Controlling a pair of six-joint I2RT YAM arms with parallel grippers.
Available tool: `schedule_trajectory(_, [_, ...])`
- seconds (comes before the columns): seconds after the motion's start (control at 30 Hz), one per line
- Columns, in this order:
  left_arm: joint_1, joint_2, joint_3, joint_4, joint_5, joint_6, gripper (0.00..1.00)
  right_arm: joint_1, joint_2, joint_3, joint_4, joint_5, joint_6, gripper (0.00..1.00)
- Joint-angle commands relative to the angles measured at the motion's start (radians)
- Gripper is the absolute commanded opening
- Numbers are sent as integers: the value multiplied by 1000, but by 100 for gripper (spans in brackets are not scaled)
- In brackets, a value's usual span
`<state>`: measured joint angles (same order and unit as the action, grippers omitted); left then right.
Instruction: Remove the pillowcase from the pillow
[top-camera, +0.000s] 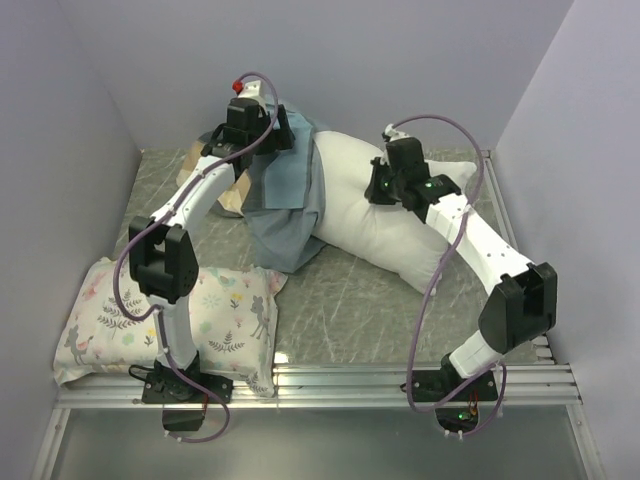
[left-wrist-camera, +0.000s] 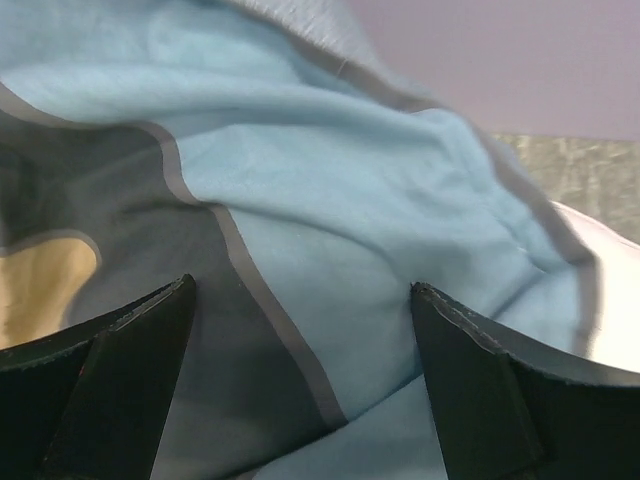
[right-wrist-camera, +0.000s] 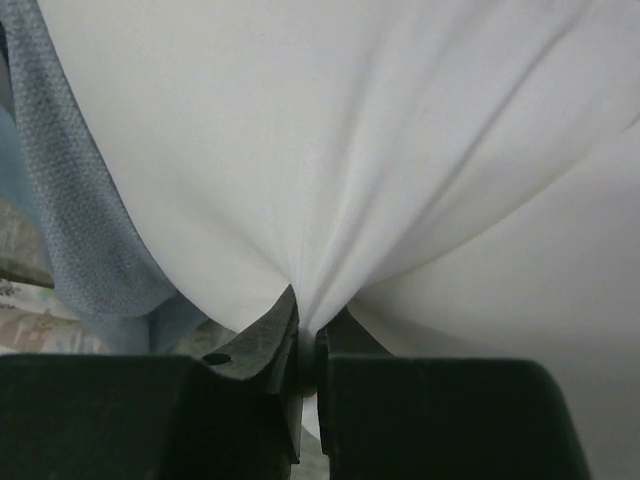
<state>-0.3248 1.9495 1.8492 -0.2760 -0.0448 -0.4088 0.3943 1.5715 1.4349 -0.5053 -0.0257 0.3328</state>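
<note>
The right gripper (right-wrist-camera: 305, 335) pinches the pillow (right-wrist-camera: 330, 130); left gripper (left-wrist-camera: 302, 290) jaws spread over the pillowcase (left-wrist-camera: 350, 190)

Left end of pillow (top-camera: 390, 225) hidden inside pillowcase (top-camera: 285, 190); pillowcase outline cut off by left wrist view's edges.

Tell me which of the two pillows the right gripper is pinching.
The plain white pillow at the far middle; the right gripper is shut on a fold of it. The floral-print pillow lies apart at the near left.
</note>
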Motion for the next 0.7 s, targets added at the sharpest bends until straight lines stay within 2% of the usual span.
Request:
schedule_trajectory(0.0, [7,6,5,109,-9,15,95,69,-67,-34,117,45,-44,0])
schedule_trajectory(0.27, [7,51,41,196,-15,-7,95,164,-107,-137,133,124,-67,0])
schedule_trajectory(0.43, [7,8,-53,323,14,-33,97,201,-120,-188,146,145,-67,0])
schedule_trajectory(0.57, [9,97,86,200,20,-35,96,216,-122,-197,145,164,-69,0])
schedule_trajectory(0.67, [7,118,99,195,10,-35,93,222,-134,-203,146,178,-71,0])
